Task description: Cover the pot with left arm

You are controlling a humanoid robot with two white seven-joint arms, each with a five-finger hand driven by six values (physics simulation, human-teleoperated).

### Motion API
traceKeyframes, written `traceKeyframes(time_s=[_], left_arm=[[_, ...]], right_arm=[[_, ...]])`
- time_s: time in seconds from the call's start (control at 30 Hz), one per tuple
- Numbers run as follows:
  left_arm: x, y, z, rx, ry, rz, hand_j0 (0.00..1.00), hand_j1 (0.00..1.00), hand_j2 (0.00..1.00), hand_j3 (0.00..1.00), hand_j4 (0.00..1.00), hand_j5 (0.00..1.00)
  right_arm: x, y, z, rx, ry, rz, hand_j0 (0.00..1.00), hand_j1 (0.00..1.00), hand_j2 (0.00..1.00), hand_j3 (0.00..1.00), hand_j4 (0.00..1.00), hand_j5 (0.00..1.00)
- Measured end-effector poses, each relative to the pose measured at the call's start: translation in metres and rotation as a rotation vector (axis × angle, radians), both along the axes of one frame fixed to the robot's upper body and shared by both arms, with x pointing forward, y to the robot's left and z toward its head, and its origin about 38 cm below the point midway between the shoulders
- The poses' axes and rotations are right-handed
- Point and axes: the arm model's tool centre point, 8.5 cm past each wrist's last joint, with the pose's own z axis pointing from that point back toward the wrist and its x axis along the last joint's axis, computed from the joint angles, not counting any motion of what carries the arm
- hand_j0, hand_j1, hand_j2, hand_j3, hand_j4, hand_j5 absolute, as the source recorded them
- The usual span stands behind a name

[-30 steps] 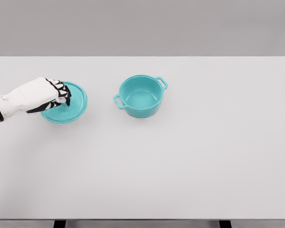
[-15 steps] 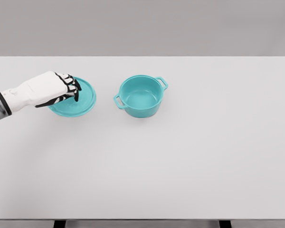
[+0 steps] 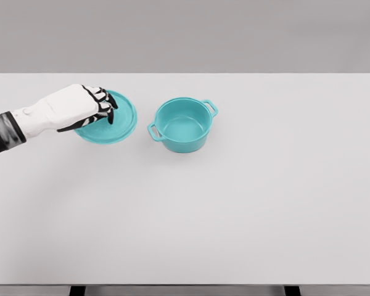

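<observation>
A round teal lid (image 3: 119, 124) hangs a little above the white table, left of the pot. My left hand (image 3: 102, 106) comes in from the left edge and is shut on the lid's centre knob, which the fingers hide. The teal pot (image 3: 182, 125) stands uncovered near the table's middle, with one handle at its upper right and one at its lower left. A narrow gap separates the lid's right rim from the pot's left handle. The right arm is out of view.
The white table (image 3: 246, 203) fills the view, with its front edge along the bottom and its back edge against a grey wall. No other objects stand on it.
My left hand has carried the lid to the right and slightly upward, closing much of the distance to the pot. The pot has not moved.
</observation>
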Motion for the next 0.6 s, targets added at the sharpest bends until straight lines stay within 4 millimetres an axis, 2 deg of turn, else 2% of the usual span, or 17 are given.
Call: traceKeyframes(time_s=[0.23,0.6], left_arm=[[0.005,-0.015,0.005,-0.029,-0.018,-0.024,0.39,0.39,0.39,0.39,0.39,0.39],[0.009,-0.05,0.002,-0.061,-0.024,-0.08,0.4,0.4,0.4,0.4,0.4,0.4]], right_arm=[[0.0,0.0,0.0,0.0,0.0,0.0,1.0,1.0,1.0,1.0,1.0,1.0],[0.0,0.0,0.0,0.0,0.0,0.0,1.0,1.0,1.0,1.0,1.0,1.0]])
